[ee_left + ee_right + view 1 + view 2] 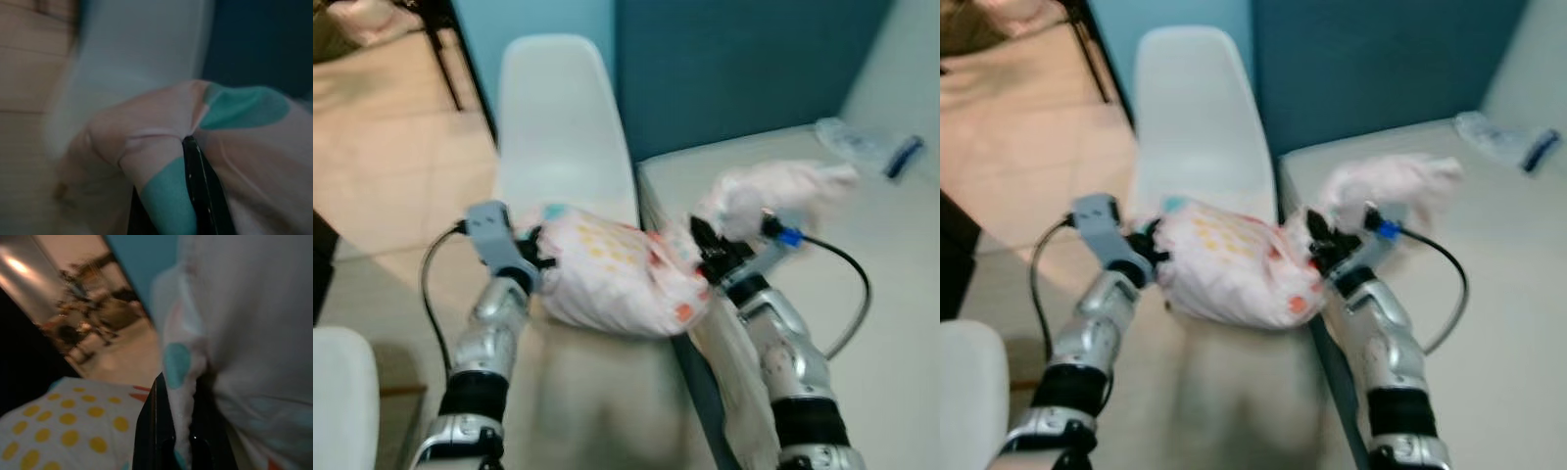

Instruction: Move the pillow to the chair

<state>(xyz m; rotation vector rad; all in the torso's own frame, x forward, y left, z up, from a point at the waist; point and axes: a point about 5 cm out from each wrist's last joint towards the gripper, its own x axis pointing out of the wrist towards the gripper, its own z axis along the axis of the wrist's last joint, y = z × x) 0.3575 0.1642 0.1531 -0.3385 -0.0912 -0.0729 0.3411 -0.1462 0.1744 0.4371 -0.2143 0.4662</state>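
Between the tools: pillow [617, 279] held in the air, one end pinched by the left, the right pinching it partway along.
Left tool [530, 257]: fingers pressed together on a fold of pillow cloth; the left wrist view shows fabric gathered at the black tip.
Right tool [707, 257]: likewise pinching the pillow partway along, the other end free beyond it; the right wrist view shows cloth caught between its two fingers.
Pillow position: above the chair [563, 137] seat, just ahead of both tools; the bed [891, 294] edge lies beside the right tool.
Step (judged): carry phase, pillow lifted and brought over the chair, not yet set down.
Next move (judged): lower both tools together until the pillow rests on the seat, then spread both fingers; uneven lowering could tip it off the seat edge.
Long axis: runs tool to tool, across the chair, roughly level.
Pointing: ends face left and right; dotted face up.
Image quality: blurred, fine detail uncertain.
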